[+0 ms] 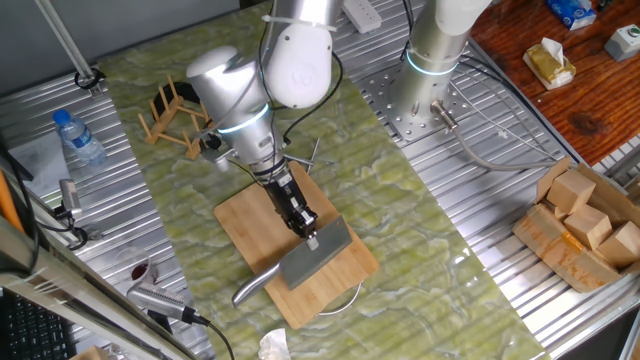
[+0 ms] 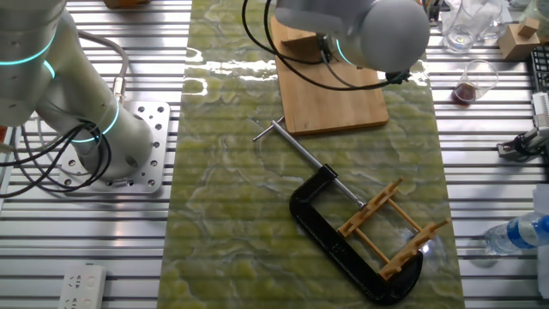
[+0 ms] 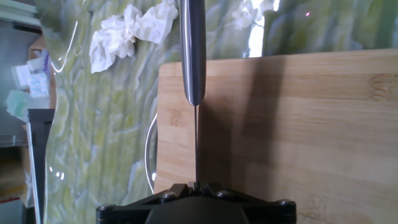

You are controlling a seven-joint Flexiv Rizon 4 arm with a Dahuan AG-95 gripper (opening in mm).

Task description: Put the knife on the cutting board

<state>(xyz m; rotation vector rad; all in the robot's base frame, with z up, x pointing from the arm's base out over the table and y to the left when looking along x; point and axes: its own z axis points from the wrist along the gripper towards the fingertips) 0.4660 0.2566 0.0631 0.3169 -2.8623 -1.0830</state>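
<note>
The knife (image 1: 318,258), a steel cleaver with a broad grey blade and a rounded silver handle (image 1: 252,287), is over the front part of the bamboo cutting board (image 1: 245,218). My gripper (image 1: 310,234) is shut on the top edge of the blade. In the hand view the knife (image 3: 194,50) shows edge-on, with the handle pointing away, the thin blade running into my gripper (image 3: 196,186), and the board (image 3: 298,124) below. I cannot tell whether the blade touches the board. In the other fixed view the arm hides most of the knife and only part of the blade shows over the board (image 2: 334,107).
A black clamp with a steel rod (image 2: 343,236) and a wooden peg rack (image 2: 390,227) lie beyond the board's far end; the rack also shows in one fixed view (image 1: 175,118). A crumpled tissue (image 3: 130,31) lies past the board's front edge. A water bottle (image 1: 78,138) stands at the left.
</note>
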